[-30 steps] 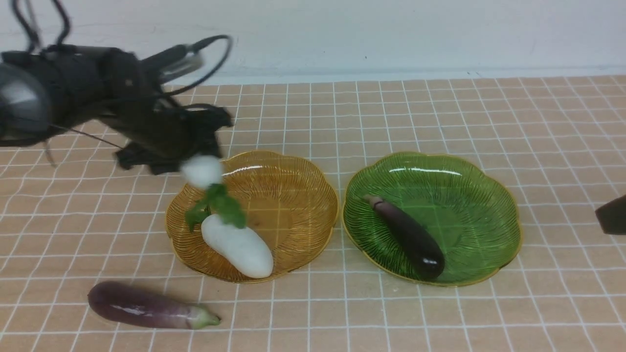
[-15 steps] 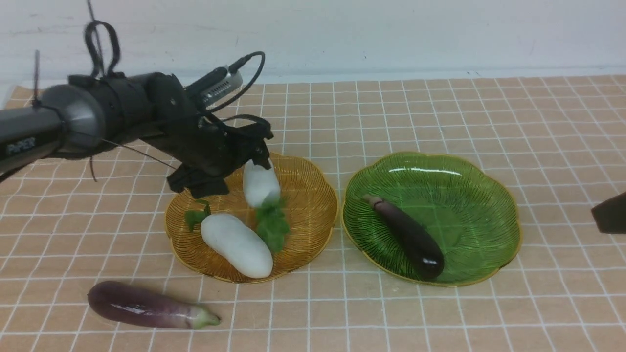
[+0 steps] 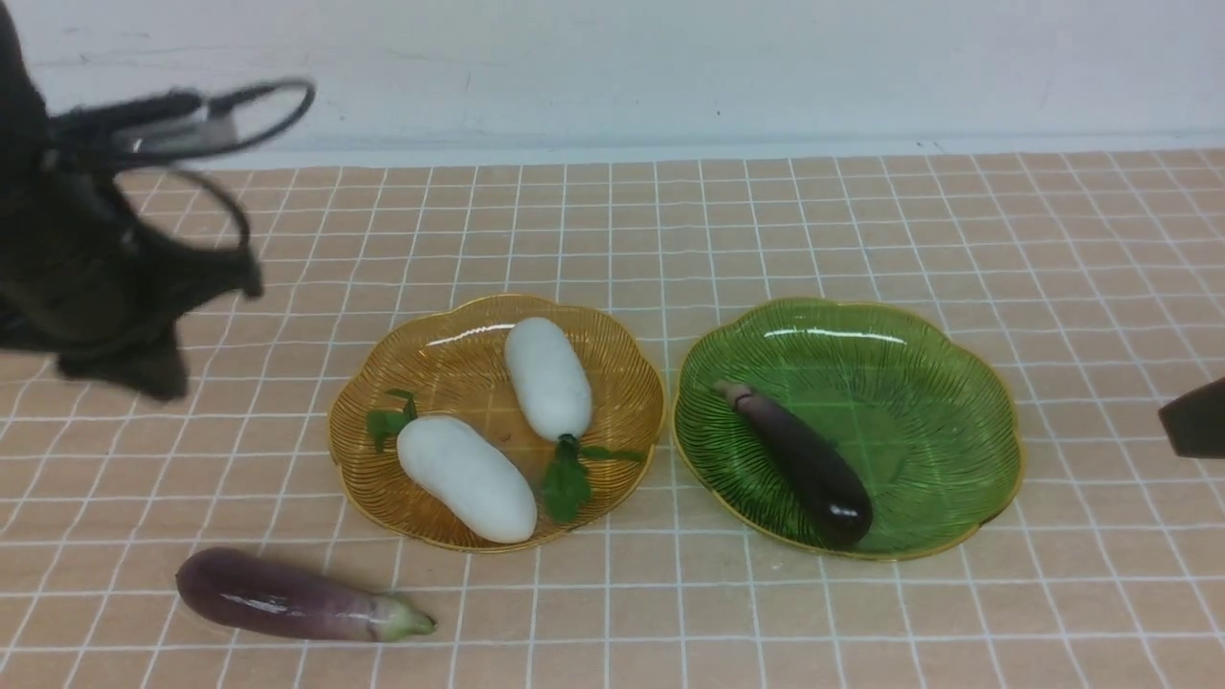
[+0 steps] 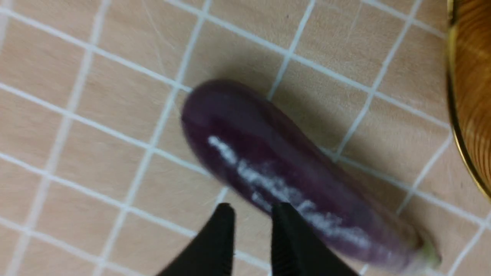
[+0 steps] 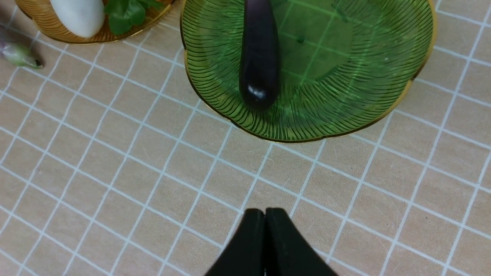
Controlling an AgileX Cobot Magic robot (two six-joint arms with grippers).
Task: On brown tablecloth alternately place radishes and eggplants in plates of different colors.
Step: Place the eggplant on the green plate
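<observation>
I see the left gripper [image 4: 249, 218] through its wrist camera with its jaws almost together. A narrow gap shows between the tips and nothing is in it. It hangs over the loose eggplant [image 4: 284, 184], not touching it yet. In the front view the left arm [image 3: 86, 277] is a dark smear at 9 o'clock on the table.

The right gripper [image 5: 264, 216] is closed, tips pressed together and empty, above bare tablecloth [image 3: 861, 220] just off the green plate's 4 o'clock edge.

The amber plate [image 3: 450, 321] sits left of centre, with the green plate [image 3: 919, 383] just beside it at 3 o'clock. The amber plate holds both radishes. The first radish [image 3: 467, 490] lies toward 7 o'clock, its leaves pointing to 10. The second radish [image 3: 547, 378] lies toward 1 o'clock, leaves down at 6. The plated eggplant [image 3: 799, 459] lies in the green plate, stem toward 10 o'clock. The loose eggplant [image 3: 287, 603] rests on the cloth at 7 o'clock from the amber plate, its green cap pointing to 3.
</observation>
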